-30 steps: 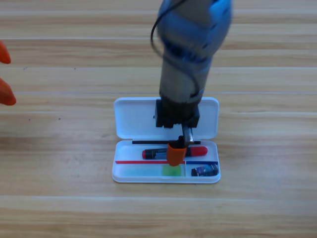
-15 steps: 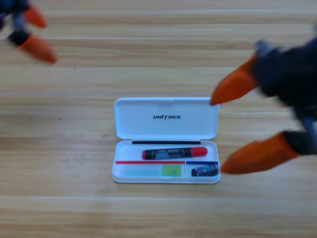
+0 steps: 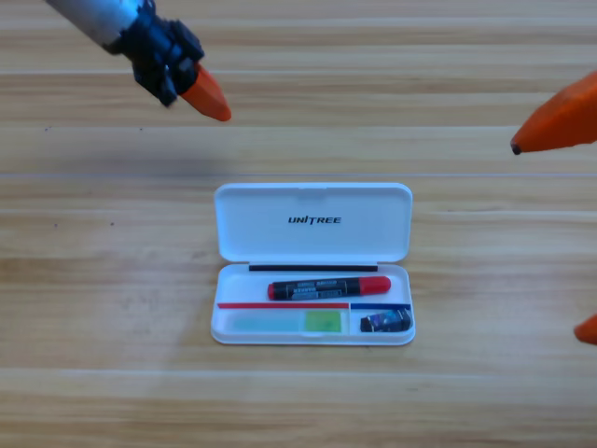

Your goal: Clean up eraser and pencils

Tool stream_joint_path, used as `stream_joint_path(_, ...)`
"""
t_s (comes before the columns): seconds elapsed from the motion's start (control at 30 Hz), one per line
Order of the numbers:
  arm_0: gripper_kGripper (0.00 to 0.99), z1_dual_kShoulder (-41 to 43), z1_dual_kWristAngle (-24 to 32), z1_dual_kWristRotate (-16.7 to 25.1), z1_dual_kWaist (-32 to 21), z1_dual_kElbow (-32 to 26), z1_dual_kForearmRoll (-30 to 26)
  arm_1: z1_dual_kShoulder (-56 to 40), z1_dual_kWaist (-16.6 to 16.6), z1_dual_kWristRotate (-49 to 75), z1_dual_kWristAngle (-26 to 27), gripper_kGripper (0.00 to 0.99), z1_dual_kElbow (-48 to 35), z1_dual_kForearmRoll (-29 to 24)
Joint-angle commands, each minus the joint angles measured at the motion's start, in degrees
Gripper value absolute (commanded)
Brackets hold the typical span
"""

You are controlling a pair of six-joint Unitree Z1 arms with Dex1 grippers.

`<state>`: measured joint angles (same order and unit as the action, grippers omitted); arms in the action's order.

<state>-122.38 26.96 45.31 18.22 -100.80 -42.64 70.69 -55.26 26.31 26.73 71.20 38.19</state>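
Left black-and-orange gripper [image 3: 207,97] upper left, angled down-right, jaw gap unreadable; right gripper [image 3: 569,224] at right edge, jaws spread wide.

Both pencils [image 3: 328,287] lay in the open case [image 3: 313,264], one behind the other, the eraser [image 3: 386,322] at the front right.

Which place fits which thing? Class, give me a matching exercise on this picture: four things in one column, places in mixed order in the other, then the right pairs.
Things:
1. black-and-red pencil
2. pale green pencil
3. eraser
4. left gripper

Places:
A. upper left, above the table
B. case's lower right compartment
C. case's upper compartment
D. case's lower left compartment

Pairs: 1-C, 2-D, 3-B, 4-A
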Motion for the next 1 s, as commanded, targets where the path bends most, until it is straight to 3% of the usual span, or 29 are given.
stream_joint_path(0.03, 0.0, -4.0, 3.5, 0.1, -1.7, 3.1, 2.0, 0.4, 1.7, -0.6, 0.9, 0.986, -2.7, -2.3)
stream_joint_path(0.2, 0.0, -5.8, 8.1, 0.0, -2.7, 4.9, 0.4, 0.1, 1.7, -0.5, 0.9, 0.986, -3.5, -2.5)
stream_joint_path(0.5, 0.0, -11.0, 14.7, 1.9, -1.9, 3.1, -4.1, 0.1, 1.7, -0.4, 1.7, 0.986, -4.2, -2.6)
stream_joint_path(1.0, 0.0, -13.2, 17.5, 5.1, 1.5, -0.4, -11.4, 1.0, 1.7, -0.4, 1.6, 0.986, -4.2, -2.6)
